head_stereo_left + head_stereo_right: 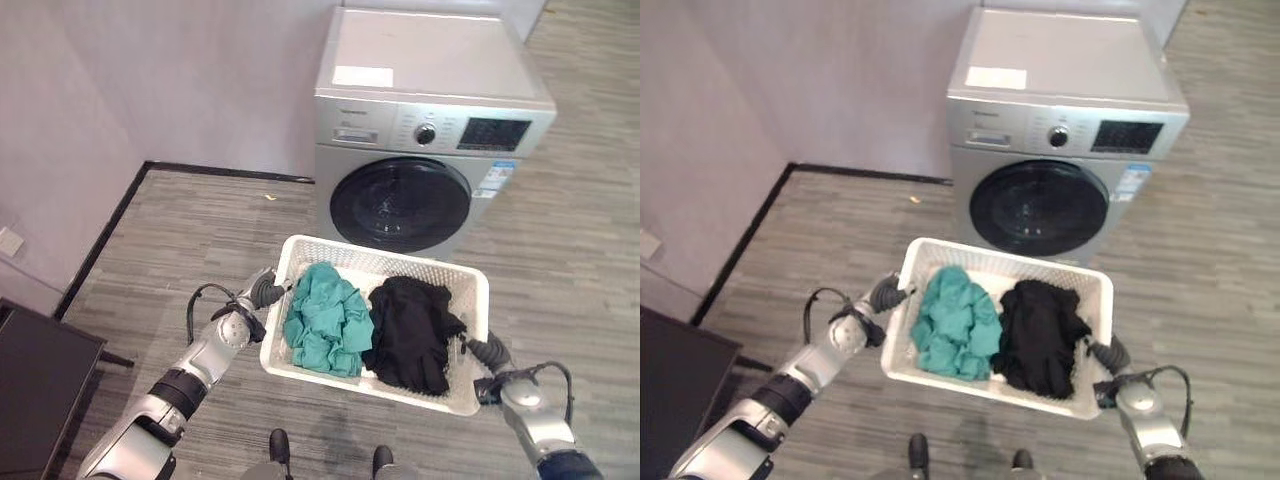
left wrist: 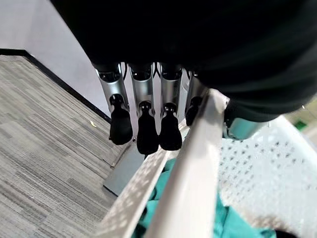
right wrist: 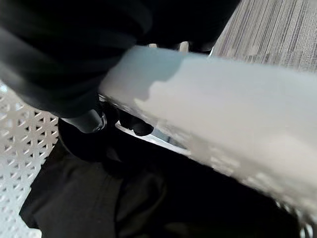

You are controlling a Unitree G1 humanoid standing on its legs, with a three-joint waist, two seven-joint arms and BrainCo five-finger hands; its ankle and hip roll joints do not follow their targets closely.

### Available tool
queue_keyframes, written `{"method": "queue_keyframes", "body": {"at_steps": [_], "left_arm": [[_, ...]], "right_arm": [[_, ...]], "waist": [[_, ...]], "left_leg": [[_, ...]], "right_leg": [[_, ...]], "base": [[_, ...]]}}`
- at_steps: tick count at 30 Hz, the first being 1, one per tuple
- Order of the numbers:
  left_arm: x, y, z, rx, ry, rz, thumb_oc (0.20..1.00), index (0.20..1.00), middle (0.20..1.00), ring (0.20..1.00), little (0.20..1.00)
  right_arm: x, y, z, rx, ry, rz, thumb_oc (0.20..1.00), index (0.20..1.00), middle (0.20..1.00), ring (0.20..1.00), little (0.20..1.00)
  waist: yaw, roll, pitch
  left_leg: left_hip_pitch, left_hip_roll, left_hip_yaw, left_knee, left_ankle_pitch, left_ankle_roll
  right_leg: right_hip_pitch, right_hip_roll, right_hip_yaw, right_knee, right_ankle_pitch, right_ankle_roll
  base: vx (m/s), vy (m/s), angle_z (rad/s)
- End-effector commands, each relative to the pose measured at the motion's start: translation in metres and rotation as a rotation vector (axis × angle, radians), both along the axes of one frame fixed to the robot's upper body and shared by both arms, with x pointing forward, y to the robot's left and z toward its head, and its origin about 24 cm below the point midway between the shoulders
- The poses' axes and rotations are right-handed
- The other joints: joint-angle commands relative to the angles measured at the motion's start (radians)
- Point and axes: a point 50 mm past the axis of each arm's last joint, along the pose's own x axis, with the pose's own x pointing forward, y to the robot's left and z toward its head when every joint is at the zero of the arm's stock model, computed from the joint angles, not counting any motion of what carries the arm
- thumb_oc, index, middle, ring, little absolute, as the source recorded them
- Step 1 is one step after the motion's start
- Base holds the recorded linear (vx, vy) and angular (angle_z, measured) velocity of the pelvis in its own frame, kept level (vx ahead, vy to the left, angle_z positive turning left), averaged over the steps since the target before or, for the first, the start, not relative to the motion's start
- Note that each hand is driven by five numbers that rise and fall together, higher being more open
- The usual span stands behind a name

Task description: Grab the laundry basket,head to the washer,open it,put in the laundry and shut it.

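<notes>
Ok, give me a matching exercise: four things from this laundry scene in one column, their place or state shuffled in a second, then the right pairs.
1. teal crumpled cloth
2. black crumpled garment
3. round dark washer door
4. white perforated plastic laundry basket

A. shut
B. robot's right half of the basket
C. held between the left hand and the right hand
D. robot's left half of the basket

Pairs: 1-D, 2-B, 3-A, 4-C

Head stereo pair looks steeply down at the floor, both eyes sharing the laundry basket (image 1: 470, 290) and washer (image 1: 430, 120). Wrist cams sit tight against the basket rim.
</notes>
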Motion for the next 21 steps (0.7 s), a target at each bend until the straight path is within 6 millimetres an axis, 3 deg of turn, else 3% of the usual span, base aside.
{"method": "queue_keyframes", "body": {"at_steps": [1, 2, 3, 5, 6, 7, 9, 10, 14, 19, 21], "left_arm": [[0.031, 0.041, 0.050, -0.014, -0.171, 0.177, 0.200, 0.200, 0.200, 0.200, 0.200], [0.035, 0.038, 0.054, 0.006, -0.177, 0.163, 0.200, 0.200, 0.200, 0.200, 0.200], [0.037, 0.032, 0.057, 0.017, -0.182, 0.147, 0.200, 0.200, 0.200, 0.200, 0.200], [0.038, 0.030, 0.057, 0.018, -0.183, 0.146, 0.200, 0.200, 0.200, 0.200, 0.200], [0.038, 0.030, 0.059, 0.006, -0.185, 0.144, 0.200, 0.200, 0.200, 0.200, 0.200], [0.038, 0.030, 0.060, 0.005, -0.187, 0.147, 0.200, 0.200, 0.200, 0.200, 0.200], [0.038, 0.029, 0.062, -0.005, -0.189, 0.141, 0.200, 0.200, 0.200, 0.200, 0.200], [0.039, 0.029, 0.064, -0.017, -0.198, 0.144, 0.200, 0.200, 0.200, 0.200, 0.200], [0.043, 0.031, 0.072, -0.013, -0.226, 0.155, 0.200, 0.200, 0.200, 0.200, 0.200], [0.051, 0.025, 0.081, -0.009, -0.254, 0.152, 0.200, 0.200, 0.200, 0.200, 0.200], [0.053, 0.025, 0.084, -0.039, -0.268, 0.174, 0.200, 0.200, 0.200, 0.200, 0.200]], "right_arm": [[0.012, -0.038, 0.066, -0.035, -0.257, -0.044, 0.200, 0.200, 0.200, 0.200, 0.200], [0.013, -0.043, 0.072, -0.041, -0.283, -0.059, 0.200, 0.200, 0.200, 0.200, 0.200], [0.015, -0.044, 0.082, -0.049, -0.323, -0.060, 0.200, 0.200, 0.200, 0.200, 0.200], [0.021, -0.042, 0.088, -0.057, -0.345, -0.050, 0.200, 0.200, 0.200, 0.200, 0.200], [0.032, -0.038, 0.100, -0.080, -0.379, -0.024, 0.200, 0.200, 0.200, 0.200, 0.200], [0.033, -0.038, 0.101, -0.081, -0.381, -0.021, 0.200, 0.200, 0.200, 0.200, 0.200], [0.038, -0.039, 0.107, -0.089, -0.397, -0.026, 0.200, 0.200, 0.200, 0.200, 0.200], [0.045, -0.034, 0.115, -0.090, -0.429, -0.013, 0.200, 0.200, 0.200, 0.200, 0.200], [0.053, -0.025, 0.128, -0.099, -0.489, 0.011, 0.200, 0.200, 0.200, 0.200, 0.200], [0.061, -0.010, 0.141, -0.123, -0.536, 0.060, 0.200, 0.200, 0.200, 0.200, 0.200], [0.069, 0.007, 0.155, -0.136, -0.592, 0.112, 0.200, 0.200, 0.200, 0.200, 0.200]], "waist": [[0.030, 0.018, -0.077], [0.019, 0.018, -0.082], [0.006, 0.020, -0.069], [0.004, 0.024, -0.048], [0.008, 0.033, -0.024], [0.010, 0.033, -0.020], [0.011, 0.033, -0.020], [0.010, 0.034, -0.017], [0.001, 0.034, -0.020], [-0.005, 0.014, -0.044], [-0.011, 0.017, -0.074]], "left_leg": [[0.046, -0.005, -0.053, 0.141, -0.228, 0.014], [0.052, -0.019, -0.051, 0.136, -0.230, 0.032], [0.067, -0.030, -0.048, 0.131, -0.227, 0.061], [0.074, -0.031, -0.039, 0.132, -0.222, 0.075], [0.105, -0.032, -0.011, 0.118, -0.222, 0.091], [0.111, -0.031, -0.005, 0.113, -0.222, 0.091], [0.142, -0.038, 0.013, 0.087, -0.222, 0.093], [0.163, -0.033, 0.016, 0.056, -0.220, 0.089], [0.199, -0.027, 0.012, 0.032, -0.241, 0.068], [0.250, -0.025, 0.002, 0.044, -0.288, 0.054], [0.269, 0.005, 0.008, 0.114, -0.276, 0.027]], "right_leg": [[-0.099, -0.119, -0.022, 0.094, 0.050, 0.037], [-0.108, -0.128, -0.012, 0.138, 0.043, 0.034], [-0.164, -0.110, 0.031, 0.271, 0.045, 0.020], [-0.214, -0.089, 0.043, 0.355, 0.056, 0.018], [-0.274, -0.064, -0.003, 0.430, 0.051, 0.018], [-0.277, -0.063, 0.004, 0.438, 0.047, 0.017], [-0.293, -0.048, -0.039, 0.393, 0.036, 0.014], [-0.318, -0.041, -0.061, 0.313, 0.055, 0.020], [-0.337, -0.037, -0.040, 0.108, 0.111, 0.054], [-0.293, -0.023, -0.049, 0.060, 0.144, 0.062], [-0.268, 0.021, -0.055, 0.089, 0.132, 0.043]], "base": [[0.01, 0.273, 0.07], [-0.02, 0.230, 0.20], [-0.03, 0.291, 0.23], [-0.02, 0.181, -0.01], [0.00, 0.114, -0.18], [0.04, 0.145, -0.32], [0.13, 0.017, -0.52], [0.21, -0.059, -0.41], [0.23, -0.103, -0.01], [0.28, -0.134, 0.14], [0.40, -0.241, 0.25]]}}
